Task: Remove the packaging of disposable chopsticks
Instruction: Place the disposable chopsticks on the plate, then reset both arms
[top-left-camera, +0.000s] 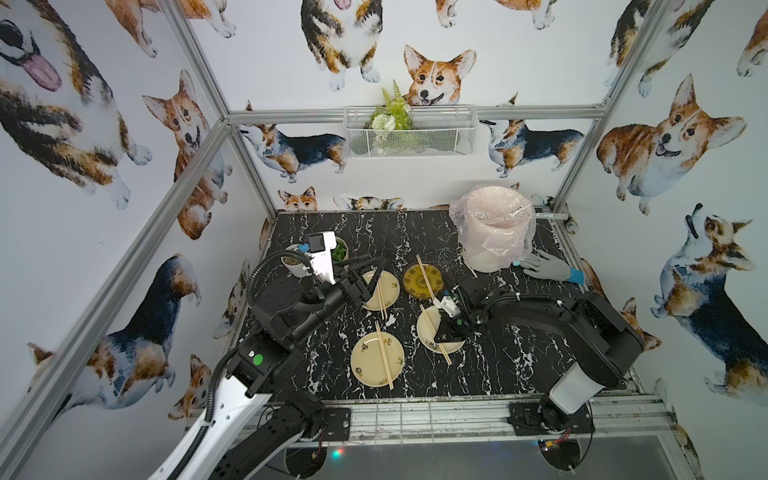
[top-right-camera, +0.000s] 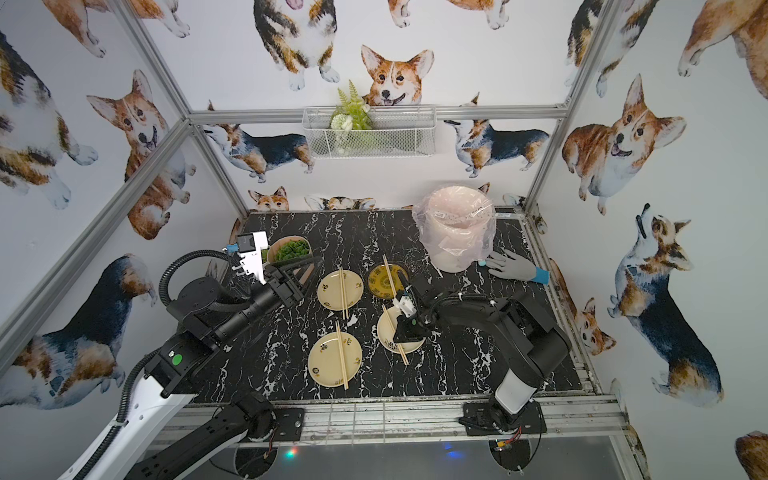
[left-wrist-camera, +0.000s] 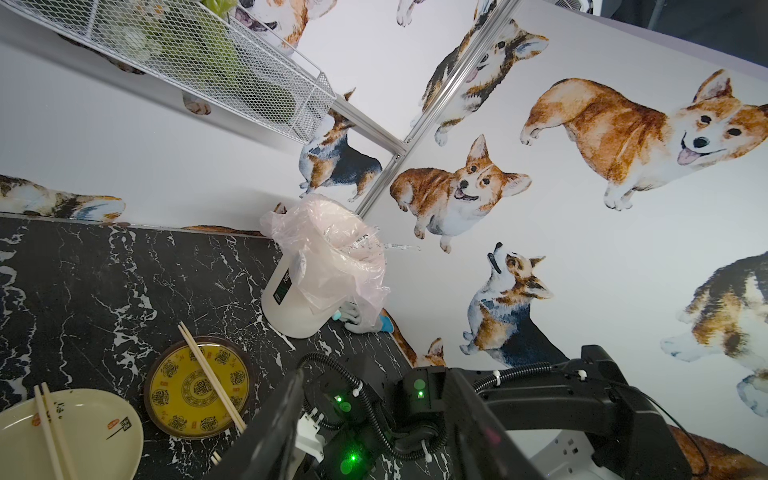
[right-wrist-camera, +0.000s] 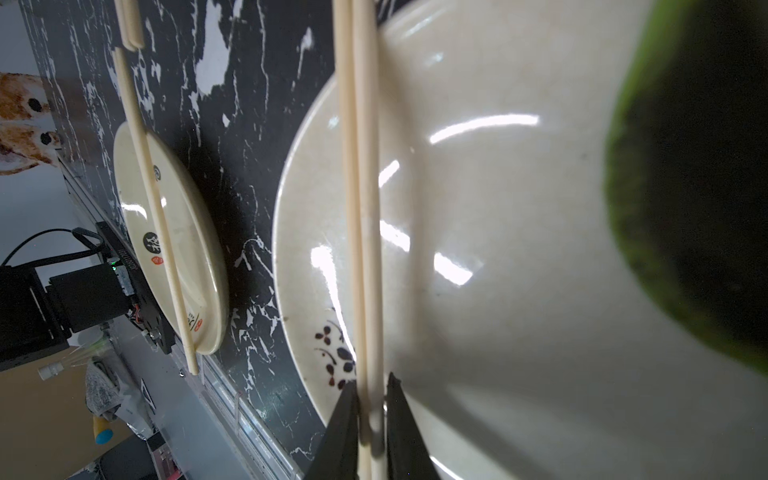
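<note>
Closest to my right wrist lens stand the two black fingers of the right gripper (right-wrist-camera: 372, 380). They sit narrowly apart on either side of one pair of disposable chopsticks (right-wrist-camera: 368, 166): one finger touches the sticks, and the other shows a sliver of gap. That pair lies across a cream plate (right-wrist-camera: 519, 216) just nearer me than the yellow plate (top-left-camera: 413, 284). My right arm (top-left-camera: 552, 309) stretches low and almost level across the table (top-left-camera: 353, 237), its wrist bent down over that cream plate.

My left arm (top-left-camera: 291, 307) is folded with the elbow raised. The left gripper (left-wrist-camera: 376, 370) hangs above the table to the left of the yellow plate, fingers wide apart and nothing between them.

Three more bare pairs rest on the yellow plate itself, on a plate (top-left-camera: 392, 286) just left of it, and on another (top-left-camera: 365, 361) left of it and nearer me. The packaging (left-wrist-camera: 401, 248), clear printed sleeves, pokes out of the lined bin (top-left-camera: 486, 257) behind and right of the yellow plate. A grey glove (top-left-camera: 544, 268) lies beside the bin.

Bare marble runs from the yellow plate back to the wall. A narrower strip separates the nearest plates from the table's front edge.
</note>
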